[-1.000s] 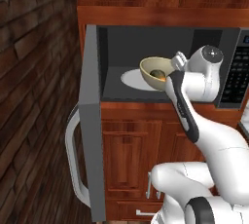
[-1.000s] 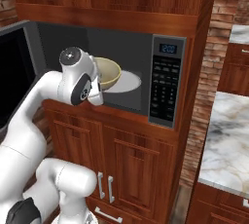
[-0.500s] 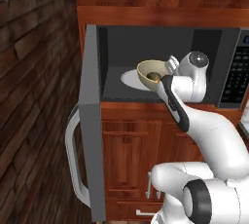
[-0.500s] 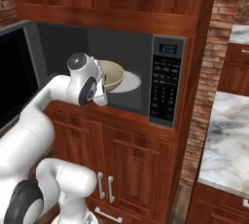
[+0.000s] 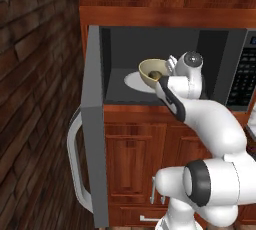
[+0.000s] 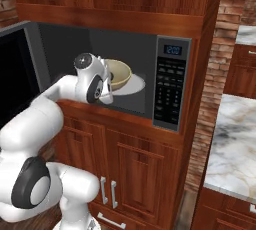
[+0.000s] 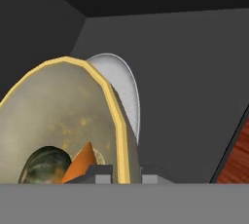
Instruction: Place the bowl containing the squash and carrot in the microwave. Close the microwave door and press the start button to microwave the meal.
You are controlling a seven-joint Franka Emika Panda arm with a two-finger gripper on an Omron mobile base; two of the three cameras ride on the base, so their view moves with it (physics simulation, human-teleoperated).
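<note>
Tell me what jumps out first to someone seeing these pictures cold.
The white arm reaches into the open microwave, its gripper pinching the rim of the tan bowl above the white turntable plate. In the hand view the bowl is tilted, with the squash and carrot low inside. The microwave door stands wide open at left.

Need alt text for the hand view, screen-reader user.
The gripper pinches the yellow rim of the bowl, seen close up and tilted, with the squash and carrot inside. Behind it lie the white turntable plate and the microwave's dark walls.
</note>
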